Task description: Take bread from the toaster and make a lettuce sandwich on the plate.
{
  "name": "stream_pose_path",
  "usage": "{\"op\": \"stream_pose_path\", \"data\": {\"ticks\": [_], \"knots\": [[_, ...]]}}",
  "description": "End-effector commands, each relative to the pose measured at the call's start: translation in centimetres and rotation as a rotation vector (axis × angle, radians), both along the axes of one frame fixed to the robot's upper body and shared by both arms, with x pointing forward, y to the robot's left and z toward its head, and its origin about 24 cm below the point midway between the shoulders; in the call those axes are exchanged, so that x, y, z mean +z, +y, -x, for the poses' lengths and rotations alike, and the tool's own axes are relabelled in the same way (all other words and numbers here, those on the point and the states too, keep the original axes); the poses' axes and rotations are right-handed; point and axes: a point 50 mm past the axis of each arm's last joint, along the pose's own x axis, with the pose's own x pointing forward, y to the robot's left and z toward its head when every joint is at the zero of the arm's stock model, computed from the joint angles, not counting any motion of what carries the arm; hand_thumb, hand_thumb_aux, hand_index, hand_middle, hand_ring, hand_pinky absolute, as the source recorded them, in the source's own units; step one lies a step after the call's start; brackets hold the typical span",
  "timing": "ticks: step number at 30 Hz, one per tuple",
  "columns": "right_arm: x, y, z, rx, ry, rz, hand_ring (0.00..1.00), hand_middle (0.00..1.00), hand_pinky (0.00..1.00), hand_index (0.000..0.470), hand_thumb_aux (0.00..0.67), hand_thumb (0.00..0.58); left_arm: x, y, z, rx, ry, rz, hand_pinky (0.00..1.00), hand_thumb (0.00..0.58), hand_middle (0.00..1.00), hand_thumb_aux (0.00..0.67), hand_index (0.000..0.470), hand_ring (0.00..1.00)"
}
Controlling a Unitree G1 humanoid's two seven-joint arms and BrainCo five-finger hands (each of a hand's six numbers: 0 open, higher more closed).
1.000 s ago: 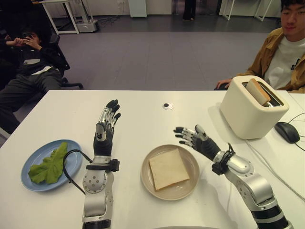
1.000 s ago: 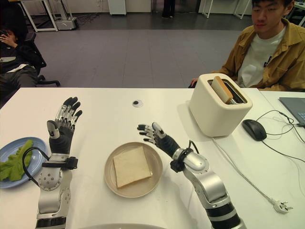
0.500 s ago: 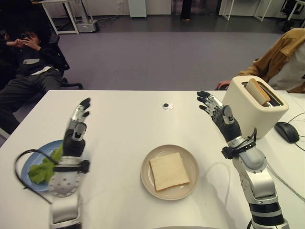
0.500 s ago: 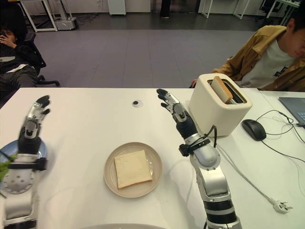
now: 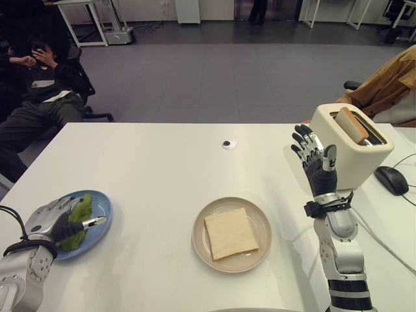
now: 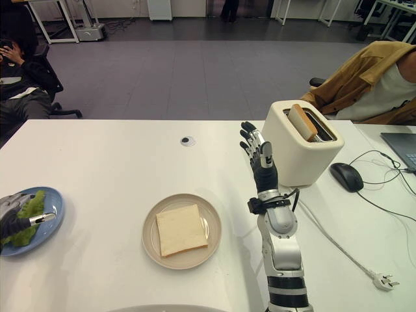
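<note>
A slice of bread lies flat on the beige plate at the table's middle front. A second slice stands tilted in a slot of the cream toaster at the right. My right hand is raised upright just left of the toaster, open, holding nothing. At the front left, green lettuce lies on a blue plate. My left hand hovers low over the lettuce, covering its middle.
A black mouse and the toaster's white cable with its plug lie right of the toaster. A laptop corner is at the far right. A small round black-and-white disc sits at the table's back middle.
My left hand has dropped from upright above the blue plate down over the lettuce. My right hand has shifted further right, closer to the toaster.
</note>
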Motion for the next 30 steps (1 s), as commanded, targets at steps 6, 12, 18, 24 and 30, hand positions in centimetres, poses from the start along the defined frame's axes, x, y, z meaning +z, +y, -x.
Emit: {"op": "stream_pose_path", "data": {"ticks": [6,12,18,24,30], "knots": [[-0.1,-0.1,0.4,-0.003,0.01,-0.019,0.0,0.0,0.0,0.0,0.0,0.0,-0.2,1.4,0.6,0.067,0.082,-0.105,0.0,0.0,0.0,0.0,0.0,0.0],[0.1,-0.1,0.4,-0.005,0.004,-0.025,0.0,0.0,0.0,0.0,0.0,0.0,-2.7,1.0,1.4,0.076,0.232,-0.044,0.0,0.58,0.0,0.67,0.47,0.0],[0.3,-0.2,0.5,-0.004,-0.003,-0.03,0.0,0.0,0.0,0.0,0.0,0.0,-3.7,1.4,2.1,0.09,0.288,-0.033,0.0,0.58,0.0,0.67,0.47,0.0],[0.3,-0.1,0.3,-0.003,-0.002,-0.032,0.0,0.0,0.0,0.0,0.0,0.0,-1.4,0.3,0.2,0.018,0.129,-0.057,0.0,0.58,0.0,0.67,0.47,0.0],[0.3,-0.1,0.1,-0.002,0.001,-0.034,0.0,0.0,0.0,0.0,0.0,0.0,2.1,-2.1,-1.8,-0.096,-0.05,-0.081,0.0,0.58,0.0,0.67,0.47,0.0]]}}
